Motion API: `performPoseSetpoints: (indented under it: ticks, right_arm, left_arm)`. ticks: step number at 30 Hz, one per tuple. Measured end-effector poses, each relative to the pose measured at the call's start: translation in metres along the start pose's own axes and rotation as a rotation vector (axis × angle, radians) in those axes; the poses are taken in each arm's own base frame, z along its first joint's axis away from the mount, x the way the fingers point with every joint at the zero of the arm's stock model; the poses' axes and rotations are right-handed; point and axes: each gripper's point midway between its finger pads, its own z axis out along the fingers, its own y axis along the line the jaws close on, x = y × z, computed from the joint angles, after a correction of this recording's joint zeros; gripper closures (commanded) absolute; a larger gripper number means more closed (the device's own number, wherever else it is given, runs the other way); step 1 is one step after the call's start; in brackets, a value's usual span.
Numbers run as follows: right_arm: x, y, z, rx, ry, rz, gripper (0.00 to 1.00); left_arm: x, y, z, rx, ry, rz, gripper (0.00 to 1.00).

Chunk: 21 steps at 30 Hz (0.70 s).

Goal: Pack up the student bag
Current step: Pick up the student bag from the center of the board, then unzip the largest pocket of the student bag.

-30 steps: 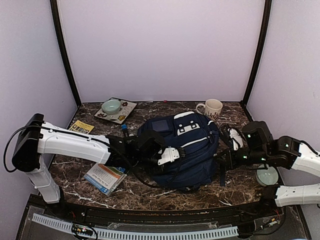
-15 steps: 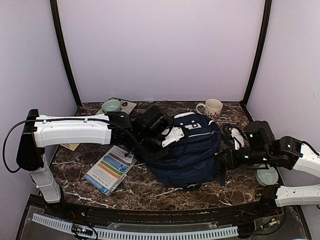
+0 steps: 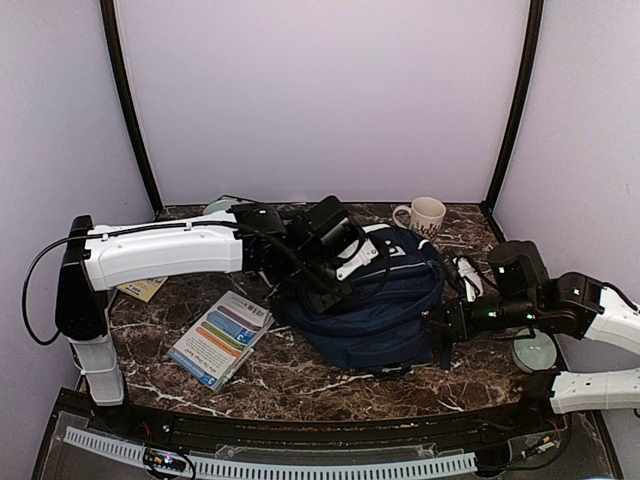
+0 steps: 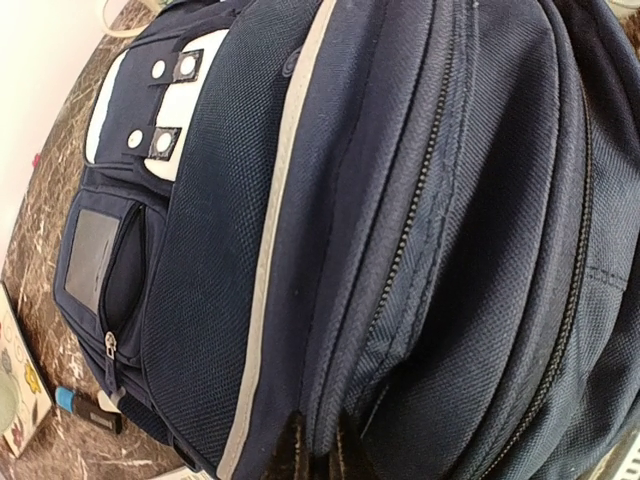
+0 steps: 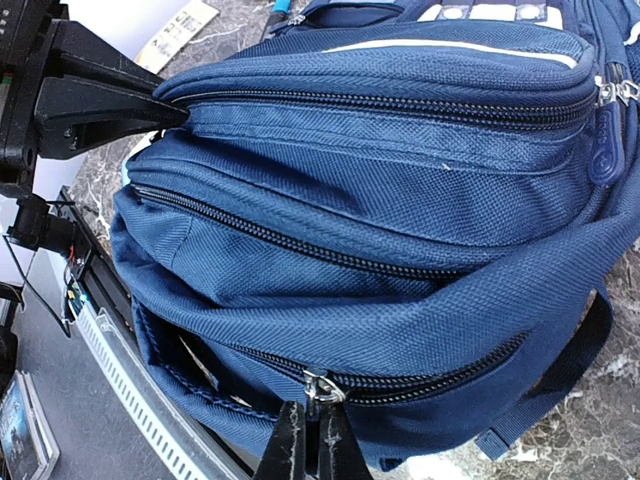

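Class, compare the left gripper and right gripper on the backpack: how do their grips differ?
The left gripper pinches a fabric seam beside a zip on the student bag; the right gripper pinches a metal zip pull. The left gripper sits on the bag's upper left; the right gripper at its right side. Both jaws are shut on the bag.

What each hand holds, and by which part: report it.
The left hand pinches the student bag by a fabric ridge beside a zipper. The right hand grips the same bag by a metal zipper pull.
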Motion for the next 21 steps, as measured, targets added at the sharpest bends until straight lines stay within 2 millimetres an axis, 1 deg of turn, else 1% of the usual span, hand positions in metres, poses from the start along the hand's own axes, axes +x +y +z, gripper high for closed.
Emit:
performPoseSetpoints:
  ticks: [9,21]
  right_arm:
    - [-0.002,0.006,0.001,-0.027,-0.004,0.01,1.0]
    - [0.011,0.024,0.006,-0.069,0.043,0.022,1.0]
  left_arm:
    - [0.002,-0.003,-0.002,0.019,0.015,-0.162,1.0]
    - [0.006,-0.017,0.0,0.099,0.035,-0.279,1.0]
